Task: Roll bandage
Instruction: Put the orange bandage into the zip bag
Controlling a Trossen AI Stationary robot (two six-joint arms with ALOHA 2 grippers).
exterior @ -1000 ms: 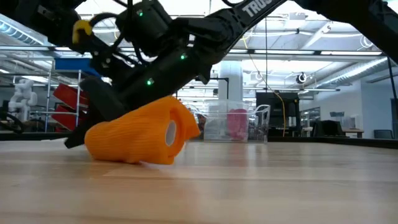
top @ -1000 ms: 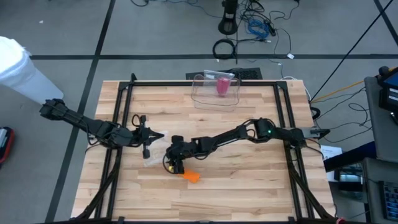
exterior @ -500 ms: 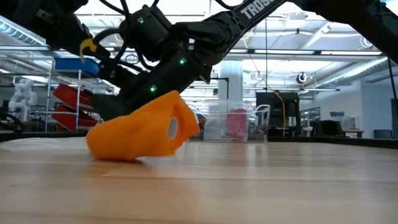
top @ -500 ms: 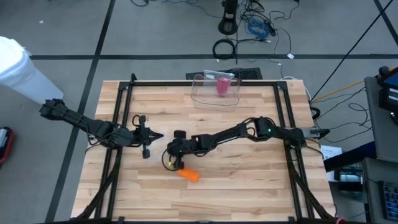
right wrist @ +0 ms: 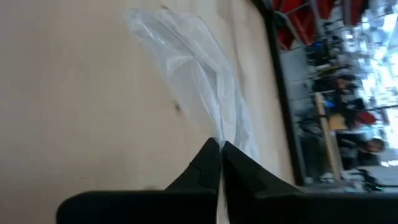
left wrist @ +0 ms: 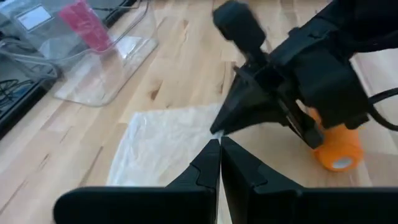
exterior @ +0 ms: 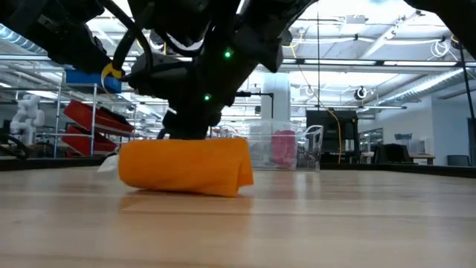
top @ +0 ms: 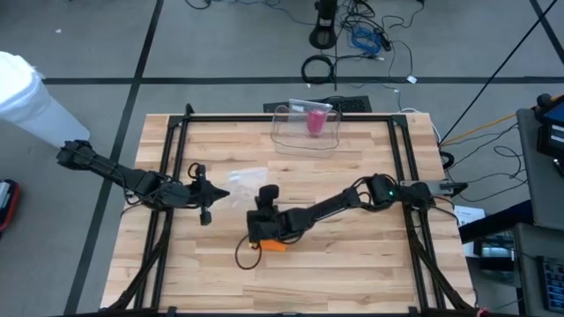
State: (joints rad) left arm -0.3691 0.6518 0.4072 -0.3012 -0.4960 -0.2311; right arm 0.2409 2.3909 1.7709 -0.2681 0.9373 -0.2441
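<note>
An orange bandage roll (top: 276,247) lies on its side on the wooden table, its long side toward the low view (exterior: 186,165). My right gripper (left wrist: 216,129) is shut just above and beyond it, and the roll (left wrist: 336,148) shows under the gripper's body. Its shut fingertips (right wrist: 219,149) point at a crumpled clear wrapper (top: 247,179) pulled up in folds toward them. My left gripper (top: 214,195) waits shut, left of the wrapper, with nothing between its fingers (left wrist: 219,149). My right gripper's shut fingertips stand at the near edge of the clear wrapper (left wrist: 208,121), slanting down from the table's right. I cannot tell whether they touch it. I also cannot tell whether the gripper's body touches the roll beneath it.
A clear plastic container (top: 307,128) with a pink thing (top: 314,121) inside stands at the table's far edge. Black frame rails (top: 176,158) run along the left and right sides. Bare wood lies toward the near edge.
My right gripper has come away from the roll's end, swung a little toward the table's right edge and rolled its wrist over. The orange roll has turned about on the table: its open end faced the low view, now its long side does.
</note>
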